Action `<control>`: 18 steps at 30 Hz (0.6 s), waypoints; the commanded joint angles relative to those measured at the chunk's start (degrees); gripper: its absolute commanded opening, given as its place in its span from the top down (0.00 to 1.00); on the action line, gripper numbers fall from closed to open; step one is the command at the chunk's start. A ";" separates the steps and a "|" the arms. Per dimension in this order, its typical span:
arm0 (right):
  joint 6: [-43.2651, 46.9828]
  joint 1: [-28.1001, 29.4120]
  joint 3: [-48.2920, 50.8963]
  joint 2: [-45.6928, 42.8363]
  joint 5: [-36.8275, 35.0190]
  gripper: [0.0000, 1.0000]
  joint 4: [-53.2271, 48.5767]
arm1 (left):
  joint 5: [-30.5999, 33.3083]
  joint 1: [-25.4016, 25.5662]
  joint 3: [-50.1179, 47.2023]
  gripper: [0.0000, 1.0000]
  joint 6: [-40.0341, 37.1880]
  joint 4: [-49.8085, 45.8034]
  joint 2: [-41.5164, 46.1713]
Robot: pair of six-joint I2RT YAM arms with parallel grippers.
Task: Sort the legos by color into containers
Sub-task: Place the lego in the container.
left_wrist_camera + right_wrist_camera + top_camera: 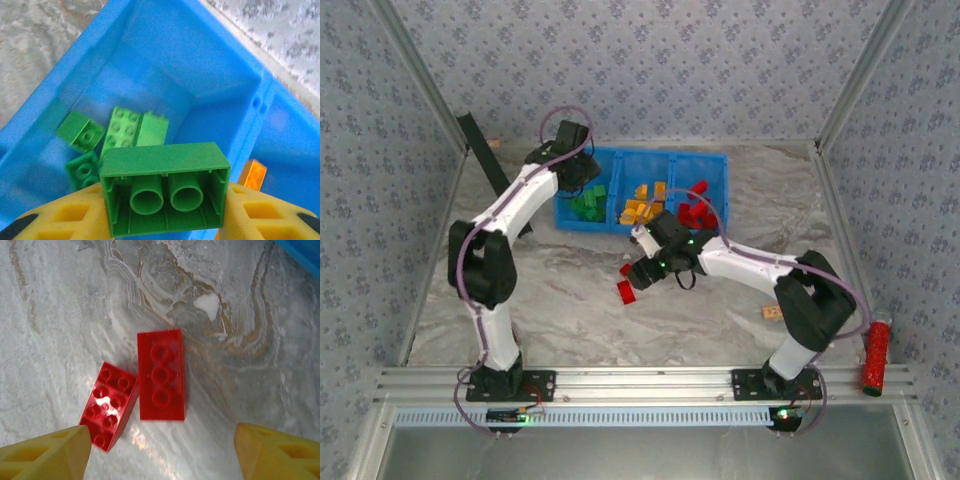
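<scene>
left gripper [165,216]: clamped on a green rectangular plastic brick [165,187], hollow underside facing the wrist camera, over the left compartment
blue plastic three-compartment tray [660,154]: far centre of the marbled table [570,310]
left compartment: loose green bricks [588,206]
middle compartment: yellow-orange bricks [642,206]
right compartment: red bricks [695,212]
two red plastic bricks [161,375]: on the table near the tray, side by side, touching; left one studs up, right one underside up
right gripper [162,452]: fingers apart, holding nothing, just above the pair
red cylinder [875,358]: near right edge
</scene>
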State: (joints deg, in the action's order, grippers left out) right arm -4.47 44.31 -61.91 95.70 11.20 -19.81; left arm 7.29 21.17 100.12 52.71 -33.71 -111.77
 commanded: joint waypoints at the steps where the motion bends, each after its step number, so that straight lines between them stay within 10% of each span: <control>1: 3.19 0.33 -2.24 2.47 -0.26 0.22 -1.94 | -0.58 -0.78 4.15 0.52 4.40 1.96 -4.35; 18: 5.59 0.58 -4.90 7.51 0.75 0.21 -1.20 | -2.11 -0.25 6.36 0.43 9.34 0.41 -13.39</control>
State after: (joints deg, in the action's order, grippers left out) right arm -0.30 44.53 -65.23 101.58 11.42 -20.49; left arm 5.72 20.60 106.04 61.17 -32.97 -124.68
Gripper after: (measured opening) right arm 0.789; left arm 0.559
